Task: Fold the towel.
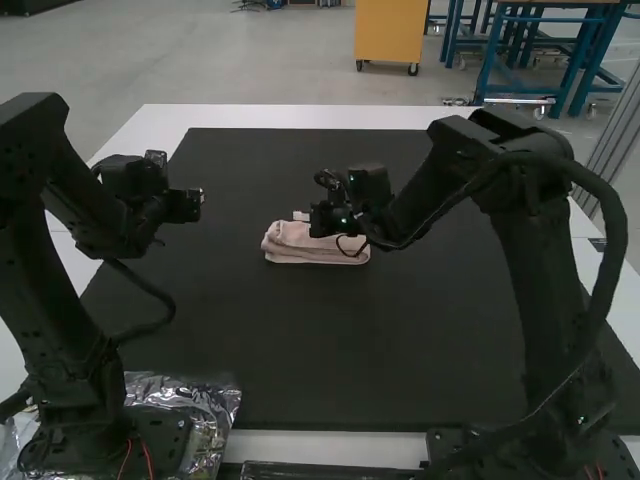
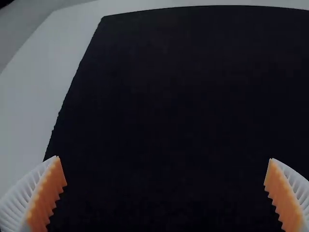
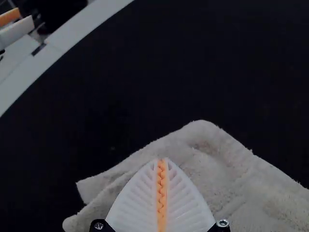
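White desk (image 1: pixel 290 116) carries a black mat (image 1: pixel 330 340). Silvery plastic wrapping (image 1: pixel 205 400) lies near the mat's seven o'clock corner. Pale pink towel (image 1: pixel 310 252) rests just off the mat's centre, toward eleven o'clock, folded in a compact layered bundle. Left end effector (image 1: pixel 197 205), at the towel's ten o'clock: fingers wide apart. Right end effector (image 1: pixel 301 216), at the towel's twelve o'clock side: orange pads (image 3: pixel 161 193) together; whether cloth is pinched between, cannot tell.
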You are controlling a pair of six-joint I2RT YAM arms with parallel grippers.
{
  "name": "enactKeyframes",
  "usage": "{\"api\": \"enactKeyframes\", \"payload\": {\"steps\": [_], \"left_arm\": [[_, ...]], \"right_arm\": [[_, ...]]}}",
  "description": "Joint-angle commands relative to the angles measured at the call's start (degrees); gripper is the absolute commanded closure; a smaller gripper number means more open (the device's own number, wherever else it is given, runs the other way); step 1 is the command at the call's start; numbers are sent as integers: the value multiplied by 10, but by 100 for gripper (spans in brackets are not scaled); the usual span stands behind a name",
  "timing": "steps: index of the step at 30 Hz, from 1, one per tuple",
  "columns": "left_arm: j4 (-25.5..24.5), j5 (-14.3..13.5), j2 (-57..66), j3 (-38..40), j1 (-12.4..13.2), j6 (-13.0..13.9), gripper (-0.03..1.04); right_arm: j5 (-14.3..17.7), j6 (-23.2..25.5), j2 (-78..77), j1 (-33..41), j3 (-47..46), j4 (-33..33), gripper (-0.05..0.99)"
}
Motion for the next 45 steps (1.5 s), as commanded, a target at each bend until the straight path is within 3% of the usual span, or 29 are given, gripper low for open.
{"api": "enactKeyframes", "payload": {"steps": [1, 7, 11, 16, 21, 22, 26, 30, 33, 37, 39, 42, 45], "left_arm": [[5, -46, -36, -4, -16, 6, 4], [-17, -56, -90, 1, -31, 1, 4], [-53, -59, -135, 14, -45, -16, 4], [-102, -66, -196, 36, -78, -22, 4], [-139, -72, -266, 65, -118, -21, 4], [-146, -77, -280, 71, -126, -21, 4], [-175, -79, -341, 86, -150, -16, 4], [-218, -72, -393, 87, -138, 0, 4], [-247, -51, -440, 81, -134, 5, 4], [-275, -37, -512, 75, -129, 10, 4], [-303, -22, -543, 75, -112, 9, 4], [-339, 8, -603, 72, -89, 0, 4], [-364, 27, -685, 58, -85, -1, 4]], "right_arm": [[-8, 5, 25, -13, -2, 18, 96], [-9, 5, 73, -14, -20, 57, 96], [-11, 7, 86, -15, -20, 71, 96], [-17, 35, 22, -31, -18, 74, 96], [-17, 48, -116, -53, -15, 26, 95], [-17, 54, -149, -58, -14, 13, 92], [1, 60, -280, -81, -18, -45, 56], [30, 59, -413, -105, -30, -107, 22], [31, 61, -519, -133, -51, -146, 13], [31, 73, -668, -184, -101, -176, 8], [31, 87, -747, -219, -128, -182, 3], [26, 103, -878, -262, -166, -196, 3], [21, 115, -1010, -293, -193, -238, 4]]}}
